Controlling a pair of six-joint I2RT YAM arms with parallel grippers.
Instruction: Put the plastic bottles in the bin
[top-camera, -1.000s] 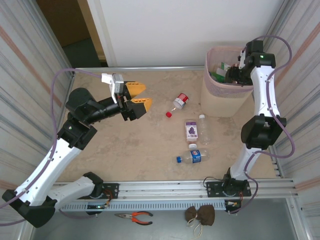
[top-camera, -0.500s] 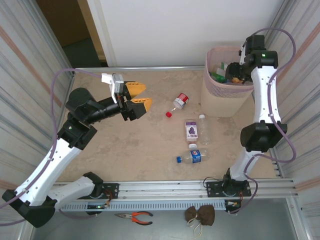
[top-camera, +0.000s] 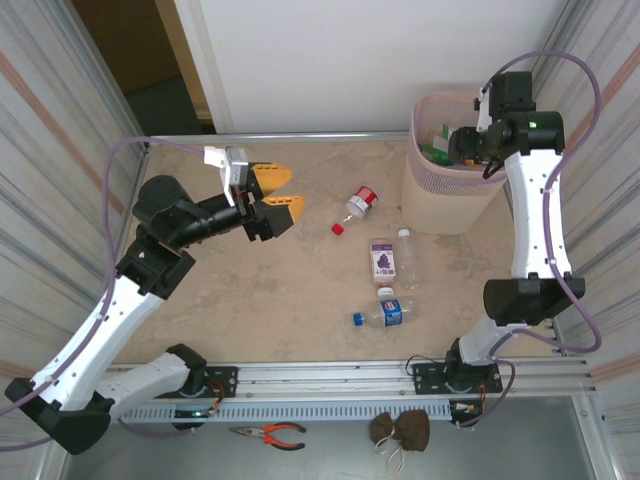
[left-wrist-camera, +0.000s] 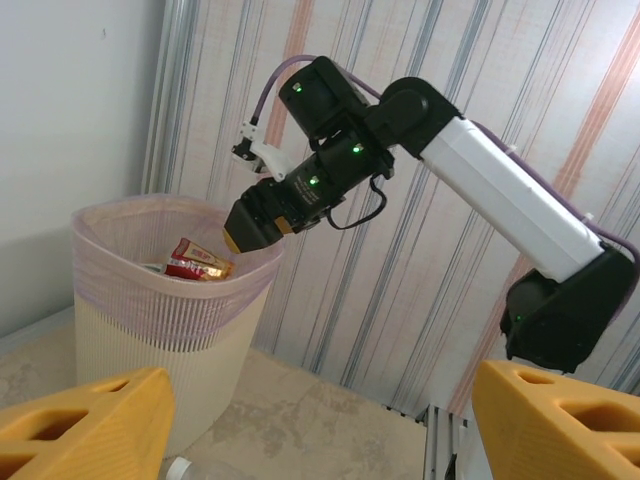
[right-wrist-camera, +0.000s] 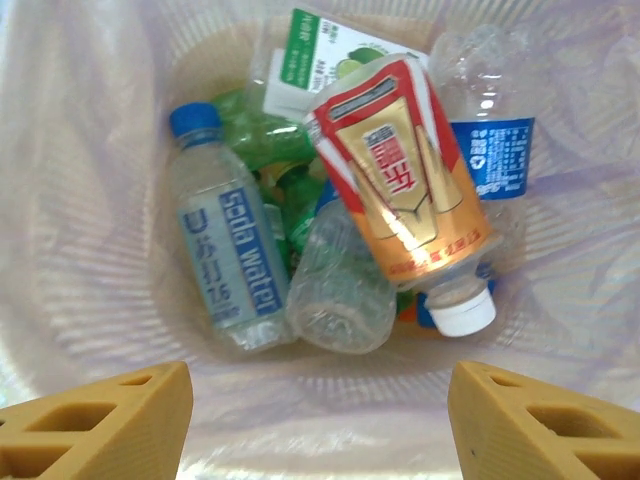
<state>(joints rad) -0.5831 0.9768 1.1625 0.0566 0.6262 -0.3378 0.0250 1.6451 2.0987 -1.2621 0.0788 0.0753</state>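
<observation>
The bin (top-camera: 440, 205) stands at the far right of the table, with my right gripper (top-camera: 463, 148) hanging over its mouth. Looking straight down into the bin (right-wrist-camera: 90, 200), my right gripper (right-wrist-camera: 320, 430) is open with nothing between its fingers. Inside lie several plastic bottles: a blue-capped soda water bottle (right-wrist-camera: 222, 265), an orange one with a red label (right-wrist-camera: 405, 200), and a clear crumpled one (right-wrist-camera: 340, 285). Three bottles lie on the table: a red-capped one (top-camera: 360, 203), a purple-labelled one (top-camera: 383, 260) and a blue-labelled one (top-camera: 385, 313). My left gripper (top-camera: 272, 195) hovers open left of them.
A clear bottle (top-camera: 406, 245) lies beside the purple-labelled one, and the red-capped one (top-camera: 338, 229) sits nearby. In the left wrist view, the bin (left-wrist-camera: 150, 320) stands against the striped wall with my right gripper (left-wrist-camera: 250, 228) above it. Pliers (top-camera: 268, 433) lie below the near rail.
My right arm has shifted, its elbow swinging toward the near edge while the wrist stays over the bin. The left arm has not moved.
</observation>
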